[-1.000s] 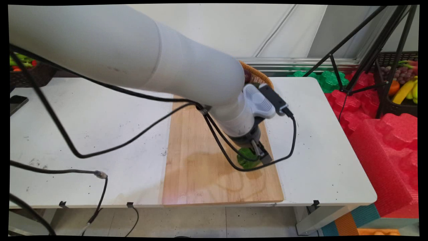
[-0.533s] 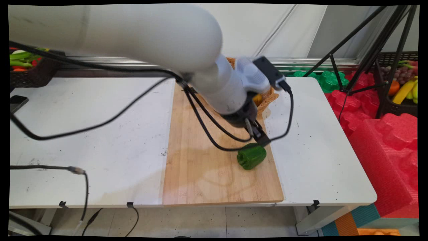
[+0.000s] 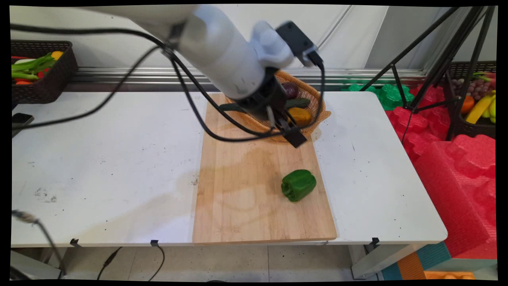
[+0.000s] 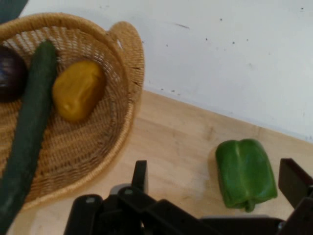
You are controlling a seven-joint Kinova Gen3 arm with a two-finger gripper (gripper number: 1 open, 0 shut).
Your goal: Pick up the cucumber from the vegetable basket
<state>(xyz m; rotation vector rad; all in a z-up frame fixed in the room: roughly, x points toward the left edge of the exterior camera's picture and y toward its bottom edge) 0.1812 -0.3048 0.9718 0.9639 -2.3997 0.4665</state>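
1. I see the gripper (image 3: pixel 285 130) raised at upper centre, fingers spread, holding nothing.
2. Green pepper (image 3: pixel 299 184) lies on its side on the board (image 3: pixel 238 198), right of centre, apart from the gripper.
3. Basket (image 3: pixel 313 97) behind the gripper holds a yellow pepper (image 4: pixel 78 89), cucumber (image 4: pixel 27 132) and eggplant (image 4: pixel 10 73).

Gripper (image 4: pixel 217 183) spread wide, holding nothing, hovering over a wooden board (image 4: pixel 171 147). Green pepper (image 4: pixel 244 174) lying clear of the fingers (image 4: pixel 140 176). Wicker basket (image 4: pixel 129 54) off to one side with a yellow pepper (image 4: pixel 78 90), cucumber (image 4: pixel 29 127) and something dark purple (image 4: pixel 11 73).
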